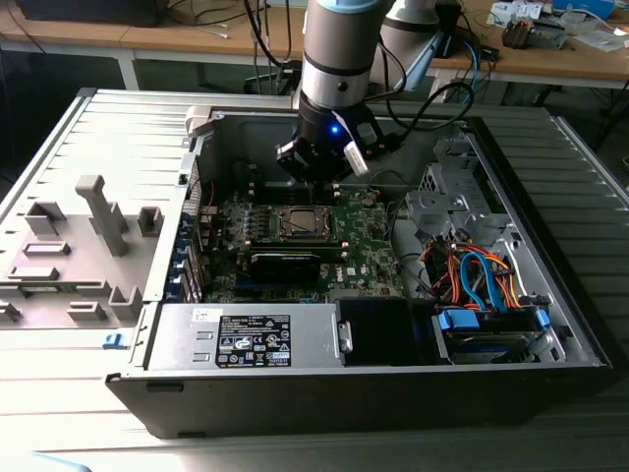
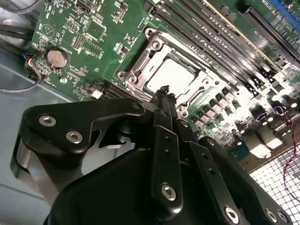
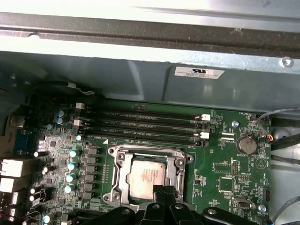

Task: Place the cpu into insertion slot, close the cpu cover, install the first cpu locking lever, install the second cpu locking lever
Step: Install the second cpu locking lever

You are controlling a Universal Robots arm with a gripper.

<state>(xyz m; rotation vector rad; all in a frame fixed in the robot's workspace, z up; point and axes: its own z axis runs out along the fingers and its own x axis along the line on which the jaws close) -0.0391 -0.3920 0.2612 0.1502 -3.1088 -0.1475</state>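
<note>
Cpu seated in insertion slot, cpu cover down around it; tool pressed together, empty, hovering at socket edge — lever step in hand, needing a fine hook-and-press

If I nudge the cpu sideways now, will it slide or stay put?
Likely stays: the cpu lies flat inside the insertion slot, with the cpu cover framing it. Its smooth metal face looks slippery to the closed fingertips.

Grey ribbed counter under open case. Wooden desks behind, white legs, strewn with cables and clutter. Grey moulded fixture at exterior view's left. Uneven light.
</note>
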